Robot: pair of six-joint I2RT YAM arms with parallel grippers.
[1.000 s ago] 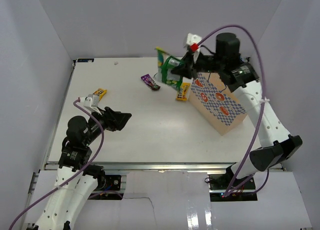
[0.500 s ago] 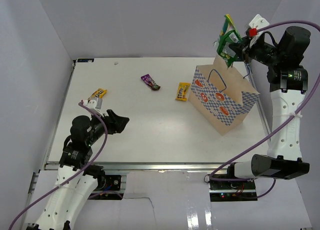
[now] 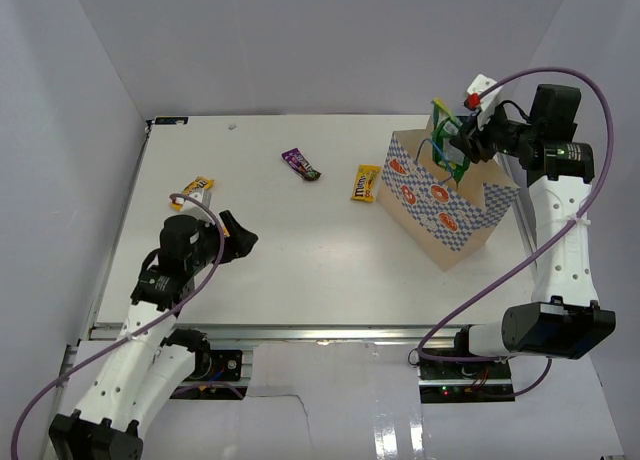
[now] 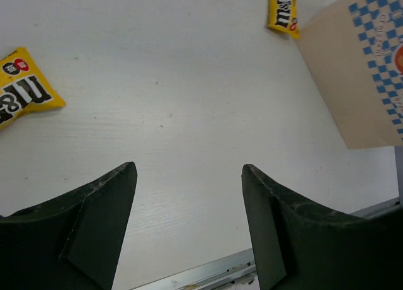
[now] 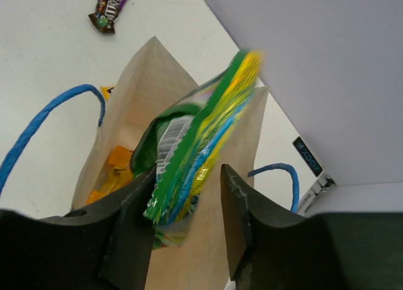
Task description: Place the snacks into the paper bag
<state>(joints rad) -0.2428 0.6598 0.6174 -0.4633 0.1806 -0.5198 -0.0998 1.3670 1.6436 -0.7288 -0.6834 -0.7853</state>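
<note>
Matt tan kraft on the paper bag point(image 3: 440, 215), printed checked front, handles point(image 5: 44, 116) of twisted blue cord. Glossy crinkled plastic film on the green packet point(image 5: 201, 145) and the yellow pack point(image 4: 25, 94). Matt white table point(image 4: 189, 82), faint grain. Fingers point(image 4: 101, 202) of the left gripper point(image 4: 187, 169): matt black plastic, scuffed edges.

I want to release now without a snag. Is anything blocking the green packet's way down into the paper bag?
Nothing visible blocks it. The green packet, being let go by the right gripper, hangs at the open mouth of the paper bag; the blue cord handles lie to either side, and an orange pouch sits low inside.
</note>
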